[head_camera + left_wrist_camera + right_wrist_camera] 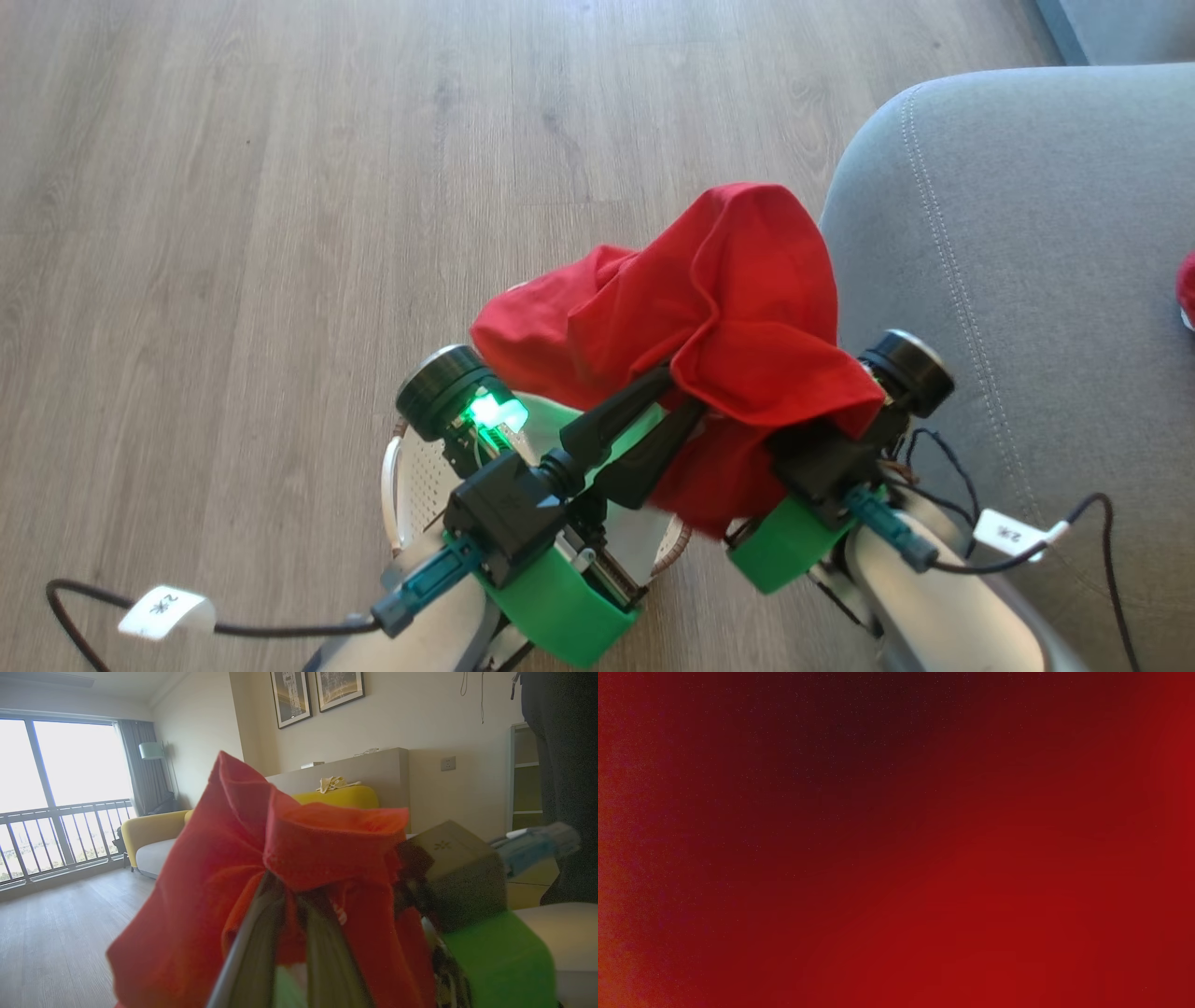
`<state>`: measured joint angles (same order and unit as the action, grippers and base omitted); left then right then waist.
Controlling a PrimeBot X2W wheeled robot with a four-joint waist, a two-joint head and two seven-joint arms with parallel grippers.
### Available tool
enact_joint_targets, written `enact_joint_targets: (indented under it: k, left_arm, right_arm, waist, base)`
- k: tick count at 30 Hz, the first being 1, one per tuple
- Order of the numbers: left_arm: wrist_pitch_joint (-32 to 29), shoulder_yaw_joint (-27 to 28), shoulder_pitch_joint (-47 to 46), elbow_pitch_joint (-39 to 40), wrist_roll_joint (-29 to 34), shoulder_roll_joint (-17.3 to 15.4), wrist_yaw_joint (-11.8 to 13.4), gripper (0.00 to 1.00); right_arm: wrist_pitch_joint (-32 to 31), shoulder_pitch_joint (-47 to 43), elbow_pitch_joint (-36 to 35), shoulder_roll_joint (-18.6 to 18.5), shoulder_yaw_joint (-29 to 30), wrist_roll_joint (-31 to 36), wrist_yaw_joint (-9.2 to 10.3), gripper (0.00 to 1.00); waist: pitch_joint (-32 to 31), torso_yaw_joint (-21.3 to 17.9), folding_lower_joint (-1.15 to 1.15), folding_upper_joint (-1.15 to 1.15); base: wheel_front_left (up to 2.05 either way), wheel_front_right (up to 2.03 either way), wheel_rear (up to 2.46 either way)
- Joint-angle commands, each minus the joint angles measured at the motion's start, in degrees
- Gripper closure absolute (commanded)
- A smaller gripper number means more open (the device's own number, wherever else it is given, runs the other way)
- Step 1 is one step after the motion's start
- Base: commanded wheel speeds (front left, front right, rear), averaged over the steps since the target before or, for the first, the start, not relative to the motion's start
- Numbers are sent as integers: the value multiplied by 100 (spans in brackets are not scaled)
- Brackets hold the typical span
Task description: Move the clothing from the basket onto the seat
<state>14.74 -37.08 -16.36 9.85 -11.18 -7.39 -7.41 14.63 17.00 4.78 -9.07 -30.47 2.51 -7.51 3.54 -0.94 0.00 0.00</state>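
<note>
Clothing (738, 280) plain bright red, soft, bunched in folds above basket (411, 485).

A plain red garment (738, 280) hangs bunched and creased, lifted above the cream perforated basket (418, 481). The basket stands on the wood floor (233, 233) near the rounded, pale-stitched corner of the grey seat (1027, 280). A second red piece (1187, 285), with a bit of white, lies on the seat at its right edge.

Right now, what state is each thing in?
red garment: held up over basket, draped over right gripper.
left gripper: shut on red garment.
right gripper: fingers hidden under fabric, unclear.
basket: on floor, mostly hidden beneath the grippers.
seat: another red piece at its right edge.
</note>
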Motion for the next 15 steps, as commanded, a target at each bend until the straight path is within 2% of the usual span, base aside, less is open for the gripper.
enact_joint_targets:
  k: [1, 15]
  left_arm:
    - [26, 175, -213, 160, -18, -13, -8, 100]
    - [26, 291, -234, 176, -12, -11, -8, 100]
  right_arm:
    - [37, 95, -247, 124, 59, -49, 2, 100]
    - [37, -50, -557, 475, 810, -266, 2, 100]
  waist:
    - [4, 7, 0, 0]
    - [161, -29, 0, 0]
  base:
    - [0, 0, 0]
    - [0, 0, 0]
